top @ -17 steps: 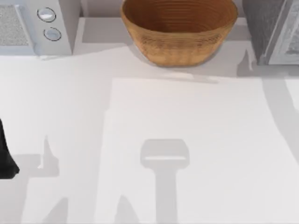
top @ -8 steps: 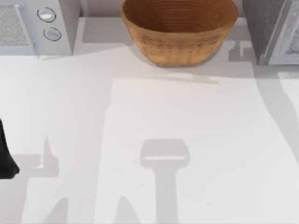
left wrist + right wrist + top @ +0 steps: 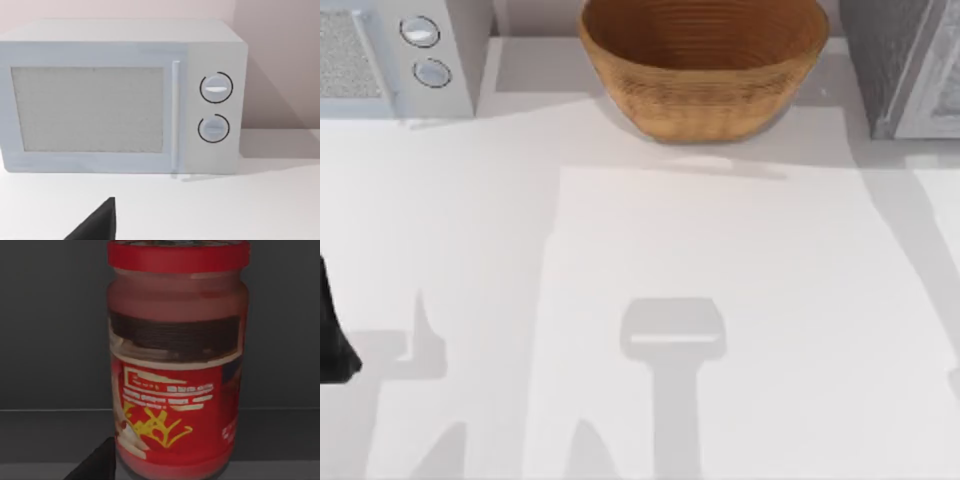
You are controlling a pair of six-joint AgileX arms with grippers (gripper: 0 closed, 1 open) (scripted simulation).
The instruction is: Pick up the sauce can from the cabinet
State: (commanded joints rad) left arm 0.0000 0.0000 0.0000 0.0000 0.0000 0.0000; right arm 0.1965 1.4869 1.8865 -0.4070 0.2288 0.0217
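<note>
right hand (image 3: 102, 462) close in front of sauce can (image 3: 177, 360), dark fingertip beside can's base; cannot tell if fingers apart or together. can upright on dark cabinet shelf (image 3: 45, 435) (red lid, red-and-yellow label). left arm (image 3: 332, 335) parked at counter's (image 3: 720, 260) left edge, facing microwave (image 3: 120, 95). wicker bowl (image 3: 705, 65) at counter's back

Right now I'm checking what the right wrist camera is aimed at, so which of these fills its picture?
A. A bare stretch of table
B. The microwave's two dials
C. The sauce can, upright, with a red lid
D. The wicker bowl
C: the right wrist view shows the sauce can standing upright close ahead on a dark shelf, red lid on top and a red-and-yellow label below.
</note>
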